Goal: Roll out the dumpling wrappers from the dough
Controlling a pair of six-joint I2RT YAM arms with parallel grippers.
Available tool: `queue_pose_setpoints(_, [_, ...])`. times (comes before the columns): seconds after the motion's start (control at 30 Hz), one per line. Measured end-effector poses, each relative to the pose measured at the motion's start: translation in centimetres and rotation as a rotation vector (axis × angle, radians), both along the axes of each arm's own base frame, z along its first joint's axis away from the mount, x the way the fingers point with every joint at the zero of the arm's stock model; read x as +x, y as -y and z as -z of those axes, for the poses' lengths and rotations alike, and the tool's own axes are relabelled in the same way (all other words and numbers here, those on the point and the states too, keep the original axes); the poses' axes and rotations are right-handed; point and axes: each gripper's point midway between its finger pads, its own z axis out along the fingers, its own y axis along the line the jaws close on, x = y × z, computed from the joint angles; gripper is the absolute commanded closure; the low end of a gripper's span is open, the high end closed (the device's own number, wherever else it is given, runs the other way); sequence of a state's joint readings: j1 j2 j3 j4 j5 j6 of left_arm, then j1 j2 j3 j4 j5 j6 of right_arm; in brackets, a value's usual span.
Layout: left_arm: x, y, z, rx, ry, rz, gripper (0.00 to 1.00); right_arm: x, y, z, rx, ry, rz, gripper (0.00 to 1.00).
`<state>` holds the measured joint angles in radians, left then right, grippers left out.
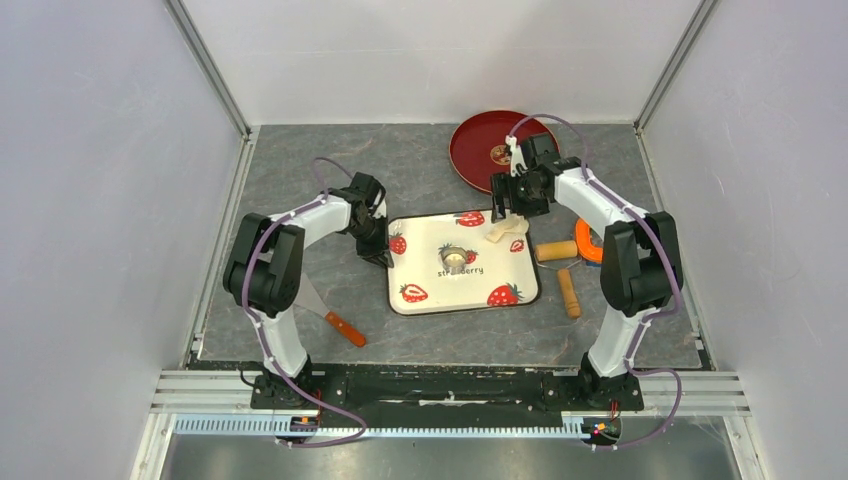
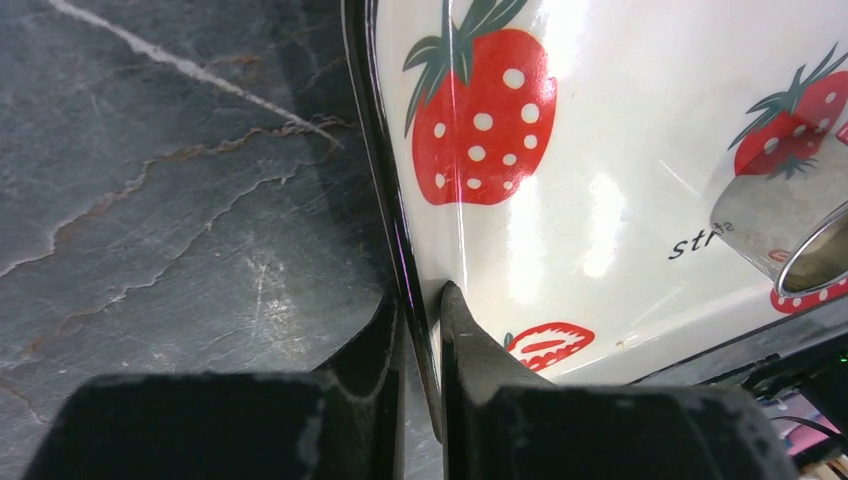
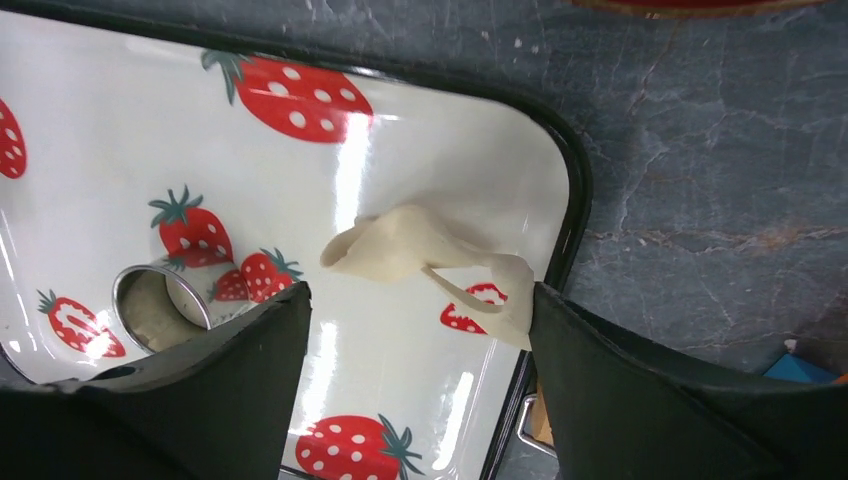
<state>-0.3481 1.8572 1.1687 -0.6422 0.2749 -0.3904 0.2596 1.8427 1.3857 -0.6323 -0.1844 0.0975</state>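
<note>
1. In the middle of the worktop (image 1: 300, 180): tray (image 1: 425, 265), with ring cutter (image 1: 455, 259) on its centre and crumpled dough (image 1: 503, 231) on its far right corner.
2. Behind the tray, to the right: plate (image 1: 475, 150).
3. Just right of the tray: rolling pin (image 1: 556, 251).
4. Left of the tray, nearer: scraper (image 1: 325, 312).
5. Astride the tray's left rim: left claw (image 2: 420, 295).

The white tray (image 1: 500, 268) bore one printed word in dark letters. From above it read "st" and "berry", with the ring cutter (image 1: 456, 259) covering the middle. The left wrist view showed "str". The red plate's (image 1: 475, 138) emblem was too small to read.
</note>
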Motion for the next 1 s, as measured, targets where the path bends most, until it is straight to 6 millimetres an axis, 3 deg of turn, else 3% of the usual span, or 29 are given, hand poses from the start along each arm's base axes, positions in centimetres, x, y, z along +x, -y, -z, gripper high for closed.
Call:
queue_pose_setpoints(0.23, [0.4,0.4,0.0,0.04,0.02,0.032,0.98,1.9,-0.6,-2.2,0.025,0.07,0.0,0.12])
queue_pose_setpoints(0.43, [0.4,0.4,0.0,0.052,0.011,0.04,0.98,3.1,-2.5,-4.6,0.112,0.111,-0.043,0.09])
queue_pose_setpoints(0.53, [0.4,0.4,0.0,0.053,0.008,0.042,0.98,2.9,-2.9,-4.8,0.128,0.122,-0.056,0.06])
queue_pose_setpoints(0.67, [0.4,0.4,0.0,0.055,0.003,0.043,0.98,-0.4,-2.2,-2.1,0.107,0.05,-0.058,0.04])
queue_pose_setpoints(0.83, [0.4,0.4,0.0,0.057,-0.003,0.044,0.98,-5.5,0.0,3.5,0.024,-0.103,-0.041,0.02])
queue_pose_setpoints(0.9, [0.5,0.5,0.0,0.053,0.002,0.045,0.98,-6.4,0.4,4.5,0.007,-0.13,-0.034,0.02])
queue_pose_setpoints(1.0, [0.8,0.8,0.0,0.049,0.013,0.053,0.98,-5.8,0.8,4.1,-0.038,-0.082,-0.035,0.02])
